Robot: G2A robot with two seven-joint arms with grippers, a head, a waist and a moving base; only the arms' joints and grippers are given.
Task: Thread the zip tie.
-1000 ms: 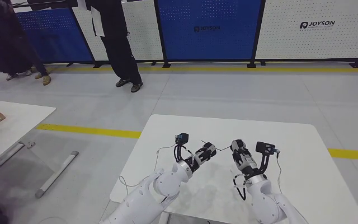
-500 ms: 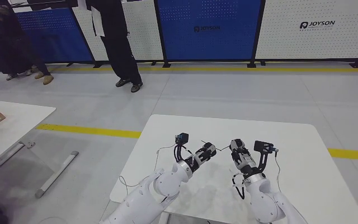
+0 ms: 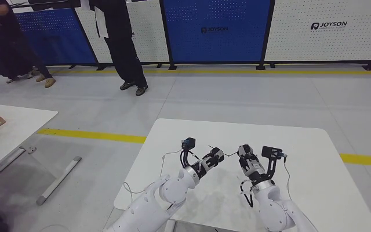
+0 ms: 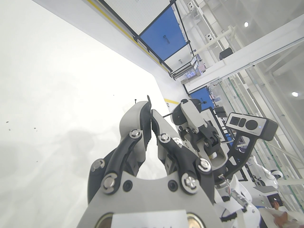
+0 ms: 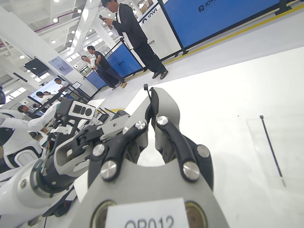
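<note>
Right tool [image 3: 243, 151] slightly leftward; thin black zip tie [image 5: 145, 87].

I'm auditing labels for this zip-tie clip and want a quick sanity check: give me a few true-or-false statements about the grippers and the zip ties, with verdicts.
1. The right gripper is shut on a zip tie whose head sticks out past its fingertips. True.
2. The left gripper is wide open. False: its fingers are pressed together, with a thin black strip, seemingly the zip tie, between them.
3. A second zip tie lies on the table, apart from both grippers. True.
4. That second zip tie is closed into a loop. False: it lies straight.
5. The grippers are at opposite ends of the table. False: they are close together.
</note>
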